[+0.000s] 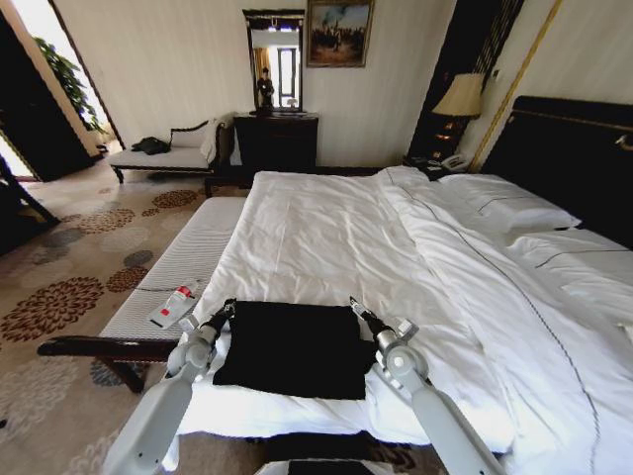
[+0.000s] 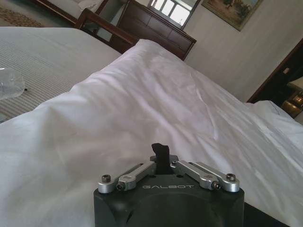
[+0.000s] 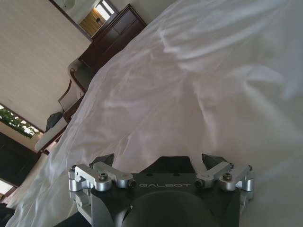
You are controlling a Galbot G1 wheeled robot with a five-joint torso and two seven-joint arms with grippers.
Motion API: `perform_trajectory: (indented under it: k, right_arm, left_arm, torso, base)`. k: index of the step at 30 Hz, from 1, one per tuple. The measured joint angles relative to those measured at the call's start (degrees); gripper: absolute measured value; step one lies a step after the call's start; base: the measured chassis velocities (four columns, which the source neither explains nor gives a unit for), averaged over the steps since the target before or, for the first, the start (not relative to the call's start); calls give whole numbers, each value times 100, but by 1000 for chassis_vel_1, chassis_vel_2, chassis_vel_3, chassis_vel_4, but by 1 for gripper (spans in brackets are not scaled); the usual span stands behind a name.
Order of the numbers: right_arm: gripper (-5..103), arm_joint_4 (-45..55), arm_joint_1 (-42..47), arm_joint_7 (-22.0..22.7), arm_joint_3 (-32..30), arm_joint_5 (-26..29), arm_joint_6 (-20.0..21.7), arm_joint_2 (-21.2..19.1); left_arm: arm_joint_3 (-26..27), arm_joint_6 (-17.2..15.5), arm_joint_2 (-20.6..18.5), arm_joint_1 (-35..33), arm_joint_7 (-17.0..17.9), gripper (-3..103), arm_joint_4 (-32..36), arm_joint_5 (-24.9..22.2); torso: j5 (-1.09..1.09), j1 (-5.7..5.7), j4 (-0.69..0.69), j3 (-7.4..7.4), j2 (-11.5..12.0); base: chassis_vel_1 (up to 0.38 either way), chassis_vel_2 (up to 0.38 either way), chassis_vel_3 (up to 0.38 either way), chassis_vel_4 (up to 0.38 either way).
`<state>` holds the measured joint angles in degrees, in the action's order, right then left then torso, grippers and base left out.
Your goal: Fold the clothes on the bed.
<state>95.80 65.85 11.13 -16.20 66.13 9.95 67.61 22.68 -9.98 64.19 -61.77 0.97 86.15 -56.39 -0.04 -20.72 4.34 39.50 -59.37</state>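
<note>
On the near edge of the bed [image 1: 326,228], the clothes [image 1: 295,346], a single black T-shirt, lie as a flat dark rectangle on the white duvet [image 1: 316,247]. To its left, a small bottle [image 1: 173,305] rests on the striped bench [image 1: 178,267] beside the bed. At the shirt's far left corner sits the left claw [image 1: 227,307], its fingers drawn together, seemingly on a scrap of black cloth. At the far right corner sits the right claw [image 1: 353,303], fingers spread apart and gripping nothing.

Risk, as I judge it: with one corner pinched and the other free, any lift would drag the shirt askew and spoil the fold. A low right claw could also snag the duvet along with the fabric.
</note>
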Motion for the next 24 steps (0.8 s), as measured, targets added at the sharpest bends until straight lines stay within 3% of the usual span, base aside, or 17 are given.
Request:
perform_trajectory:
  k: [6,8,11,13,15,18,20,24]
  right_arm:
    - [103,-197,-61,-143,174,-57,115,60]
    - [94,-294,-115,-132,209,-46,140,83]
    - [89,-389,-165,-118,232,-34,149,96]
    - [73,-506,-222,-109,241,-27,148,111]
    - [73,-524,-232,-108,241,-25,146,115]
    - [57,-560,-243,-106,236,-2,136,129]
    - [57,-556,-239,-108,234,10,137,129]
    - [35,-447,-185,-243,218,151,210,102]
  left_arm:
    - [7,13,-20,-43,0,1,41,15]
    - [10,16,-21,-61,1,1,59,28]
    - [15,18,-25,-74,2,1,88,32]
    - [18,19,-39,-85,3,1,118,34]
    - [19,19,-41,-87,3,1,124,34]
    - [23,21,-46,-93,3,1,141,34]
    - [24,21,-47,-93,3,1,142,34]
    - [31,24,-48,-81,3,1,122,50]
  torso:
    - [1,0,-1,0,0]
    - [0,0,-1,0,0]
    - [0,0,0,0,0]
    - [1,0,0,0,0]
    - [1,0,0,0,0]
    - [1,0,0,0,0]
    - [1,0,-1,0,0]
    - [2,0,0,0,0]
  base:
    - [0,0,0,0]
    - [0,0,0,0]
    - [0,0,0,0]
    - [0,0,0,0]
    - [0,0,0,0]
    - [0,0,0,0]
    - [0,0,0,0]
    - [0,0,0,0]
